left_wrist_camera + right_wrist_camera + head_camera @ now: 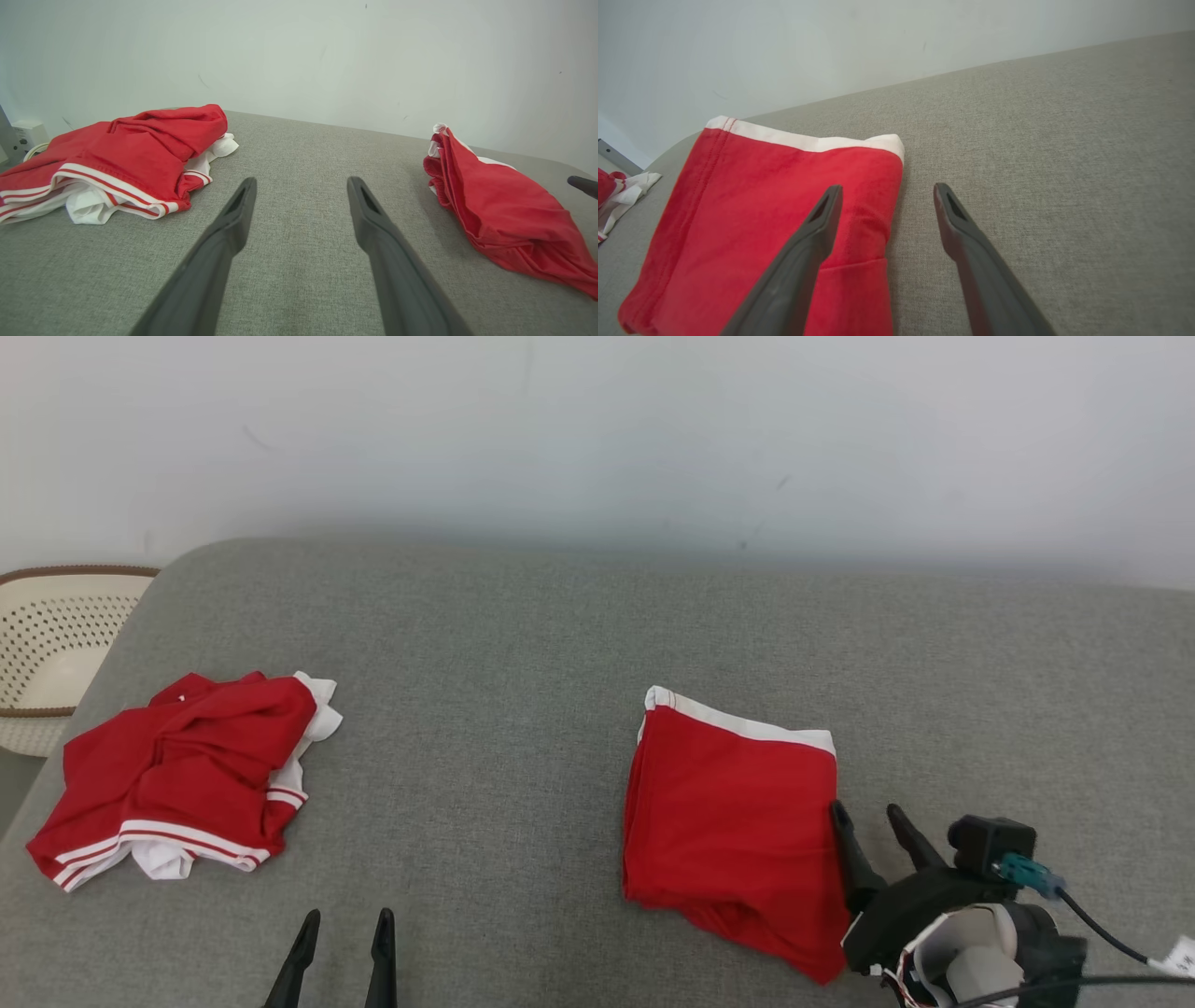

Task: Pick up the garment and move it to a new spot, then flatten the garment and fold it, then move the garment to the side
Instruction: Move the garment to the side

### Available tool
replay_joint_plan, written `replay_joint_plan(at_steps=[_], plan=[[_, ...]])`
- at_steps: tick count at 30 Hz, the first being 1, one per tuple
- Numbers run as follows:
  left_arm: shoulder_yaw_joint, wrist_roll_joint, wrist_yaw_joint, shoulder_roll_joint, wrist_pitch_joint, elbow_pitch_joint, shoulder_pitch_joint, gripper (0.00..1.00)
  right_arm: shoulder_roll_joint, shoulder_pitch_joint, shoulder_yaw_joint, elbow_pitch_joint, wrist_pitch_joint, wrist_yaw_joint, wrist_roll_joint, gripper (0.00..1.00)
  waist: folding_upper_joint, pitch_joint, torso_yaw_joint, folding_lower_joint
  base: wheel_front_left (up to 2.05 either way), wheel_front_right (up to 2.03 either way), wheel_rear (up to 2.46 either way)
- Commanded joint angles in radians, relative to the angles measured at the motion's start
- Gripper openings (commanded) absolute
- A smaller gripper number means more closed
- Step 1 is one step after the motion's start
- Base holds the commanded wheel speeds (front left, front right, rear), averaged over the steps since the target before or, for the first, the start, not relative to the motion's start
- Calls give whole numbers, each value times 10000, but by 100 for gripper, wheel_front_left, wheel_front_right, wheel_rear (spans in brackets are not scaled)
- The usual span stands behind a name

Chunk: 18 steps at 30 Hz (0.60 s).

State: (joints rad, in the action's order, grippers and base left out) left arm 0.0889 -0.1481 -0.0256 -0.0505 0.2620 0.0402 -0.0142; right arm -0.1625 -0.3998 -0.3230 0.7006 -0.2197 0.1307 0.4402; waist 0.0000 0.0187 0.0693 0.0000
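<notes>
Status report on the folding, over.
Left gripper open, empty. Right gripper open at edge of folded garment. Crumpled pile far left, not blocking.

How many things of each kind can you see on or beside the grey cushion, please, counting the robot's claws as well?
Red-and-white garments: 2 (folded garment, crumpled garment)
Perforated basket: 1
Claws, both open: 2 (left claw, right claw)
Total: 5
</notes>
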Motion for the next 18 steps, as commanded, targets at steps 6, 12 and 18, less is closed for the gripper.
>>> replay_joint_plan(at_steps=[6,12,18], plan=[[-38,-32,88,-1,29,86,139,100,-133,-806,-815,1106,599,1,692,100,0,140,226,0,0,0,0],[-1,-49,76,-1,29,131,193,100,-61,-1139,-1305,2057,940,1,1376,100,0,152,459,0,0,0,0],[33,-108,29,-1,29,126,111,100,29,-1082,-1913,2321,805,1,2012,22,0,131,536,0,0,0,0]])
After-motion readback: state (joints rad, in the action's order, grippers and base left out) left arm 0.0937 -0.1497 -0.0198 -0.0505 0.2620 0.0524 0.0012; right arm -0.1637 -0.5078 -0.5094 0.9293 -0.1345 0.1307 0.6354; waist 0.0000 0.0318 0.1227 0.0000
